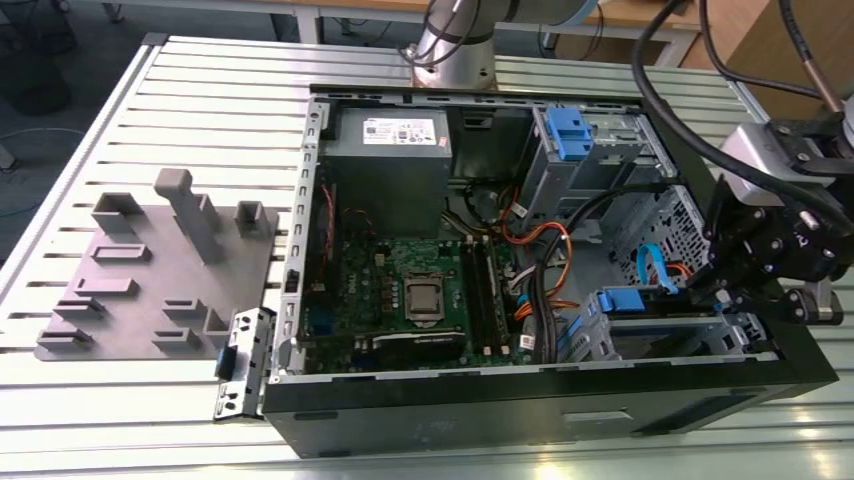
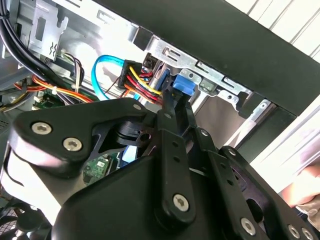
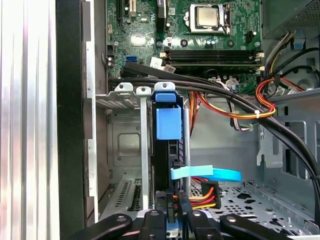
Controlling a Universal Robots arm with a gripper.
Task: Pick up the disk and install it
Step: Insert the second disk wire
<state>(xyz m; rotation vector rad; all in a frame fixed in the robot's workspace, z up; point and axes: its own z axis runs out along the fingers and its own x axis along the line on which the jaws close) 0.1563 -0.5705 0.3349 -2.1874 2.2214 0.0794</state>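
Gripper (image 1: pixel 731 290) down inside the open computer case (image 1: pixel 534 405), at the drive cage (image 1: pixel 667 335) on the exterior view's right. Cannot tell whether it is released or clenched. Its black linkage sits just beside the disk (image 3: pixel 167 150), which stands on edge in a cage slot, blue carrier tab (image 3: pixel 168 122) showing. Light-blue cable (image 3: pixel 207 173) and red-yellow-black wires (image 3: pixel 200 196) plug in at its end. Beyond: motherboard (image 1: pixel 400 290), grey power-supply box (image 1: pixel 390 150).

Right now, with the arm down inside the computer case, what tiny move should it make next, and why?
Probably ease the gripper straight back. The disk already sits edge-on in its bay, blue carrier tab at the slot mouth and cables plugged in, so it looks seated.
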